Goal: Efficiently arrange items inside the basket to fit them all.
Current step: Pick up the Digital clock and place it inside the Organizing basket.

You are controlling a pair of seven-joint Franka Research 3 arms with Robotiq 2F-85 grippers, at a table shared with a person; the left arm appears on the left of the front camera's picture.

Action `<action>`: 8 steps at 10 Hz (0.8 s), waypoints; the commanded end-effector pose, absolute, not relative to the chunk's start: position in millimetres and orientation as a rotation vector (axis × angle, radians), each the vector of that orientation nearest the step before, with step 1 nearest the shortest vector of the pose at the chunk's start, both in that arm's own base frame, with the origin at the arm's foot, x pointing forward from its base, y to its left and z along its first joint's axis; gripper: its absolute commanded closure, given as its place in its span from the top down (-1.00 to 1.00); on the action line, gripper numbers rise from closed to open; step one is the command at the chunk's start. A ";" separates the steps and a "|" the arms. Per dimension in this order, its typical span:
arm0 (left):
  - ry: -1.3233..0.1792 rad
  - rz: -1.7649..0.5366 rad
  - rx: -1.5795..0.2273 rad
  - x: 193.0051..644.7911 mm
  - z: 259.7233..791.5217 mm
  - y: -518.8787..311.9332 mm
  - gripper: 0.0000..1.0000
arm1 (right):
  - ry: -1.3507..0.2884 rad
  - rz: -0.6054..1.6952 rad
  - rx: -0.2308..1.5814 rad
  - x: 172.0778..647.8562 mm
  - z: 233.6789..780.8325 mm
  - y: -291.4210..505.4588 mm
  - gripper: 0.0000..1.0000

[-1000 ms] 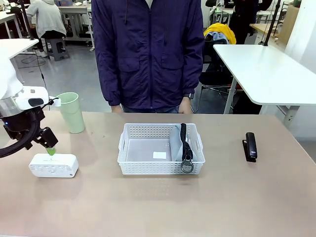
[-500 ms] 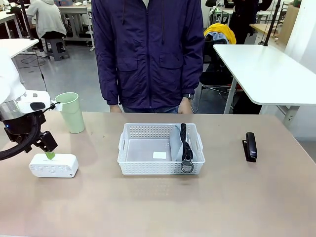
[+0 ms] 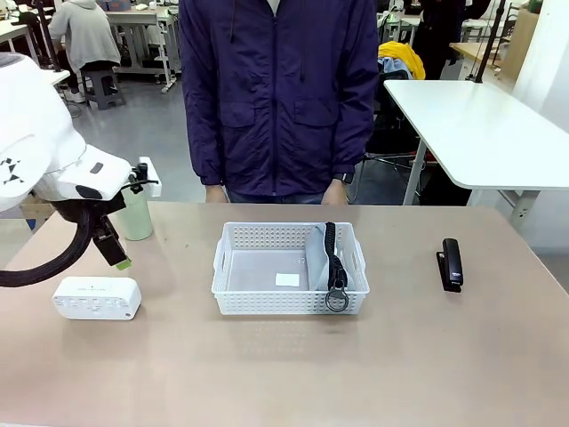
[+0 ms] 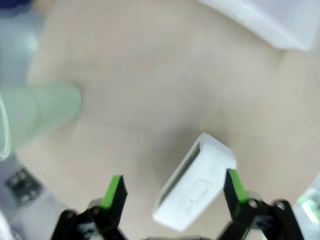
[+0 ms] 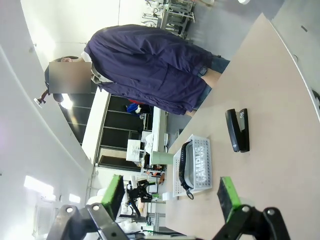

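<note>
The white basket [image 3: 267, 233] stands mid-table, and the grey pouch [image 3: 333, 262] with its black strap and ring lies in its right end. A white rounded box [image 3: 96, 297] lies at the left, with the pale green cup [image 3: 138, 222] behind it, partly hidden by my left arm. My left gripper [image 3: 114, 251] hangs open above the box, apart from it. In the left wrist view the box [image 4: 195, 182] lies below my open left gripper [image 4: 174, 190], with the cup [image 4: 40, 112] to one side. The black stapler [image 3: 452, 264] lies at the right. My right gripper [image 5: 171, 195] is open and holds nothing, far from the stapler [image 5: 237, 129] and the basket [image 5: 204, 170].
A person in a dark jacket [image 3: 280, 98] stands at the far edge, hands down at the table's rim. Bare tabletop [image 3: 284, 365] runs along the front. A white table [image 3: 484, 124] stands behind at the right.
My left gripper has lifted off the white box and swung up and to the right, and the arm now covers part of the cup. The box, basket and stapler have not moved.
</note>
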State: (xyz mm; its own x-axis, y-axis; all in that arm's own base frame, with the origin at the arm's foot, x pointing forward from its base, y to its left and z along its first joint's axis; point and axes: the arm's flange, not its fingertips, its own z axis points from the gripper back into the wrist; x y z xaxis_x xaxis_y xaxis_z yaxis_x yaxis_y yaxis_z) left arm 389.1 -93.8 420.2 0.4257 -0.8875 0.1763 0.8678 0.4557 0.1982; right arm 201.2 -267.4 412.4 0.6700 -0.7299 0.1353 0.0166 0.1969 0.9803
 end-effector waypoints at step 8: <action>-0.256 -1.872 -0.097 379.2 395.6 -93.9 1.00 | -0.709 -0.567 1.282 202.3 414.5 -268.1 1.00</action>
State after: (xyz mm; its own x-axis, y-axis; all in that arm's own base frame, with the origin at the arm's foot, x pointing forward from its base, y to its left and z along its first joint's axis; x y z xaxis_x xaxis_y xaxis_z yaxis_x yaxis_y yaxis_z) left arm 370.4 -93.6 391.5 -0.3424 -0.9179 0.2006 0.9394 -0.3377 0.0584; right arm 201.2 -267.4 412.4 0.6704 -0.7296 0.1346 0.0169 0.1964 0.9804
